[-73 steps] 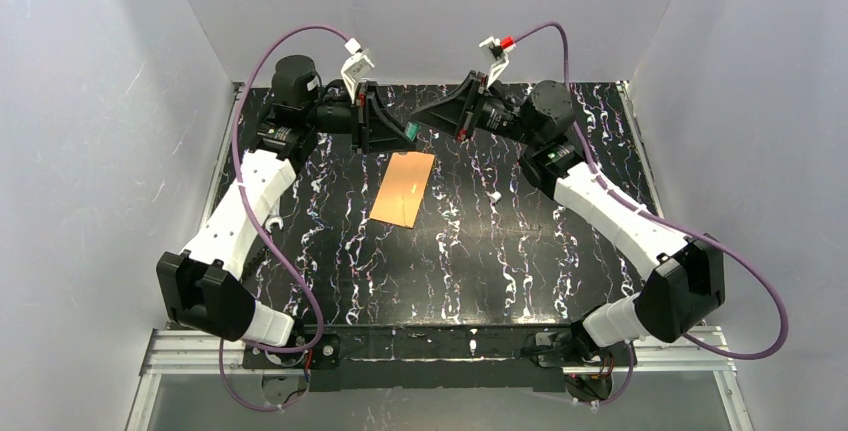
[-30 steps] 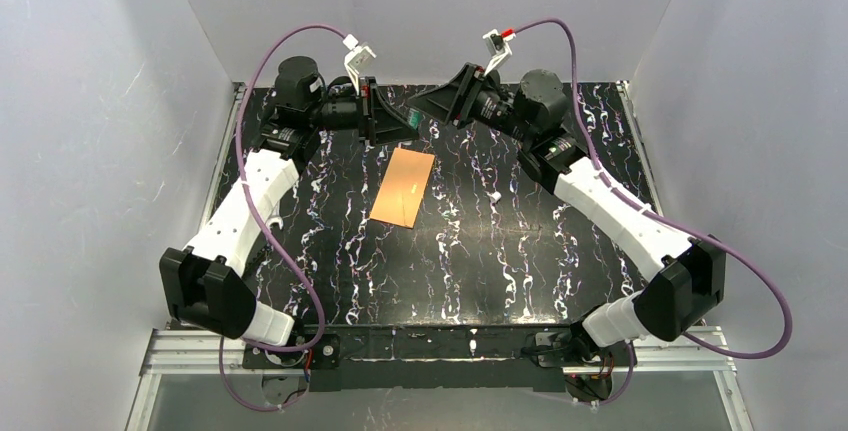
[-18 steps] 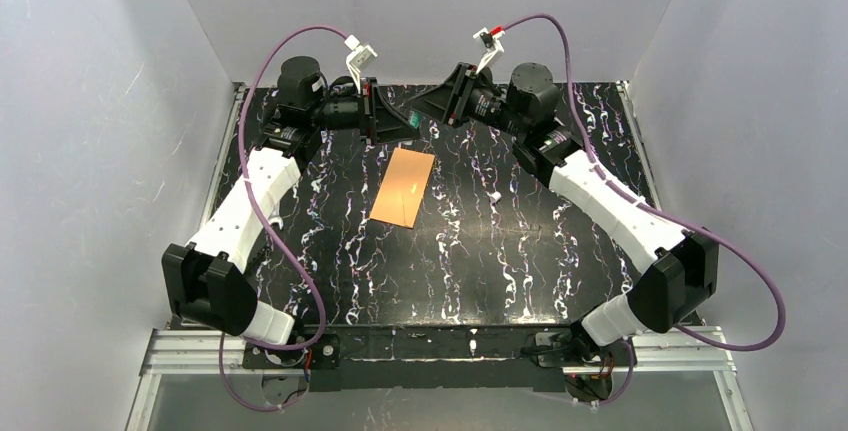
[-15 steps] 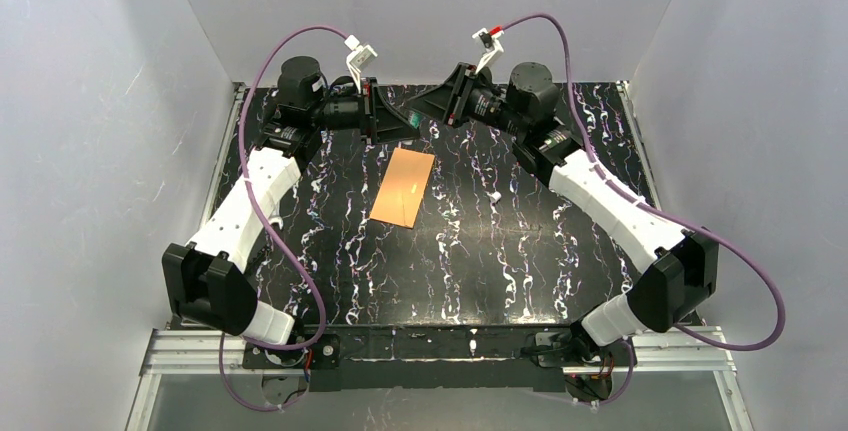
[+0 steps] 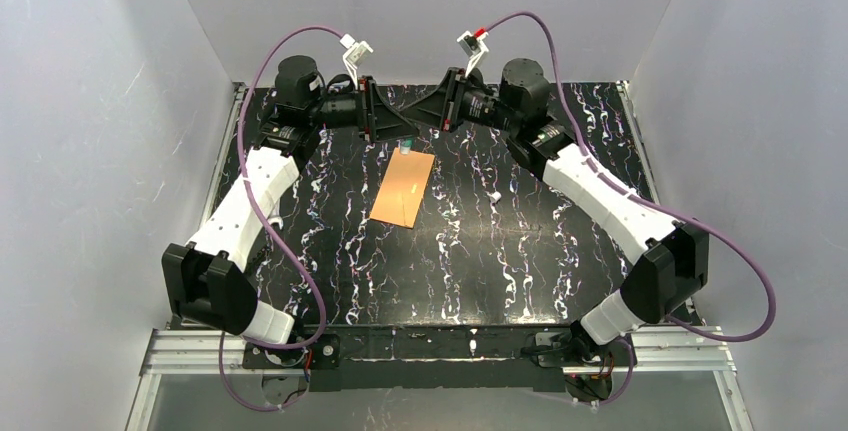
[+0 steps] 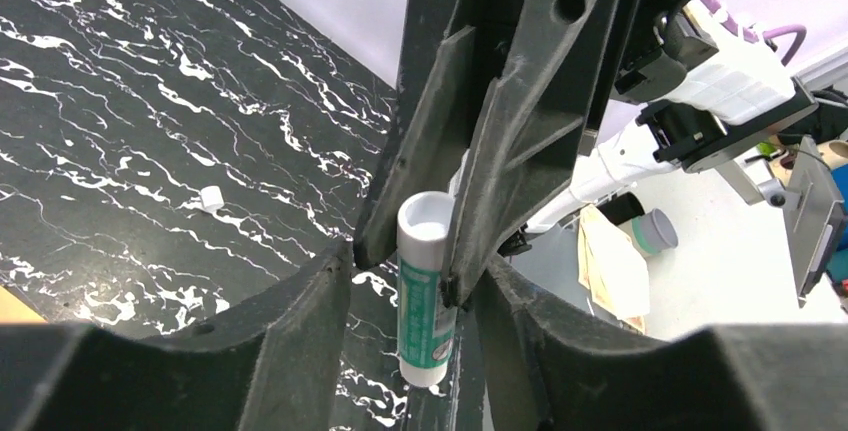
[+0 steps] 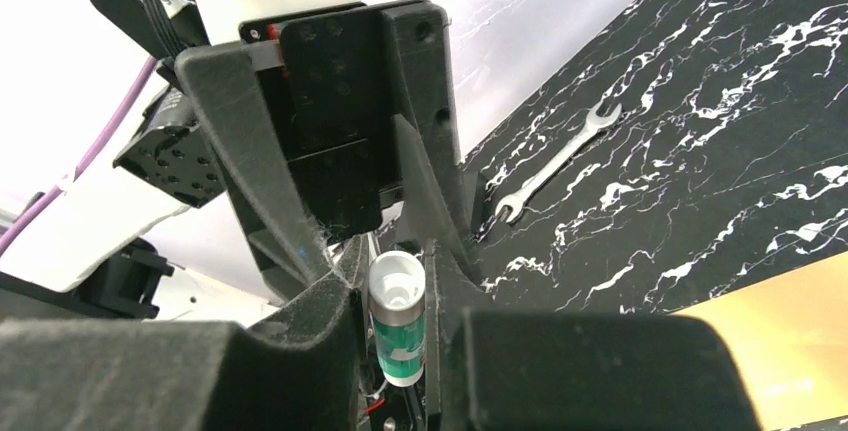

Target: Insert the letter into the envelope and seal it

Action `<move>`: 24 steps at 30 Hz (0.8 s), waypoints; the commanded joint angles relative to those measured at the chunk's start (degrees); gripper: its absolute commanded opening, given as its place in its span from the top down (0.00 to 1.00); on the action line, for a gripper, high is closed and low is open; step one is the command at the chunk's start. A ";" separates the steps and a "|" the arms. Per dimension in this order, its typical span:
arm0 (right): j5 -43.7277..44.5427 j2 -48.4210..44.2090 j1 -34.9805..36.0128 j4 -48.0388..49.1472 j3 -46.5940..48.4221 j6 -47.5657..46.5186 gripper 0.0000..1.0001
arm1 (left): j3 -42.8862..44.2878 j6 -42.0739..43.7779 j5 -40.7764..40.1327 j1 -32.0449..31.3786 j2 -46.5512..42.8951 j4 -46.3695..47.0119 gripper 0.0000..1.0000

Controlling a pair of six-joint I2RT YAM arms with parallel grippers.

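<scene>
Envelope: the flat orange-brown paper envelope [image 5: 402,188] lies flat on the table, toward the far middle. Its long sides slant from near-left to far-right. Neither gripper touches it. From above it reads as a plain rectangle, and I cannot tell how the flap lies.
Envelope in wrist views: one edge shows as an orange-yellow sheet at the lower right of the right wrist view [image 7: 790,336].
Glue stick: a small white tube with a green printed label, the glue stick [image 6: 425,321], hangs in the air just beyond the envelope's far end, where the two grippers meet tip to tip. Its open white end faces both wrist cameras.
Right gripper: the right gripper [image 7: 395,271] is clamped on the glue stick. Its two black fingers press the tube from both sides.
Left gripper: the left gripper [image 6: 412,271] is released. Its fingers stand on either side of the tube with a gap on each side, not touching it.
Arms: both reach from the near edge to the far end of the table and bend inward toward each other.
Cap: a small white cap [image 5: 495,194] sits on the table to the right of the envelope, well apart from it.
Wrench: a slim silver open-ended wrench [image 7: 555,161] lies flat on the table near the left arm.
Table: a black slab with white marble veining [image 5: 470,251].
</scene>
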 commanded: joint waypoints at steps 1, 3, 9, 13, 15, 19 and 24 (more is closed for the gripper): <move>-4.65 0.89 0.18 3.46 2.90 -1.22 0.99 | 0.39 -2.76 1.24 0.83 0.68 0.88 0.65; -4.51 1.28 0.18 3.51 3.13 -0.87 0.99 | 0.41 -2.97 2.41 0.82 1.11 0.88 0.86; 9.35 -2.29 0.48 3.54 0.23 -1.26 0.30 | -0.51 -5.08 0.03 0.97 1.06 0.68 1.00; 19.52 -6.14 3.06 3.34 -2.04 -6.46 0.17 | 2.58 -12.18 -16.36 1.17 -0.70 -9.17 1.00; 25.17 -7.02 6.07 0.73 -1.90 -11.42 0.17 | 4.32 -14.38 -25.05 1.16 -2.31 -14.03 1.00; 37.06 -8.16 12.97 1.02 -3.87 -18.89 0.17 | -0.02 -23.12 -37.62 1.17 -6.88 -11.82 1.00; 49.29 -6.49 18.19 -2.16 -2.29 -24.46 0.21 | 1.25 -27.60 -41.51 1.11 -7.47 -13.42 1.00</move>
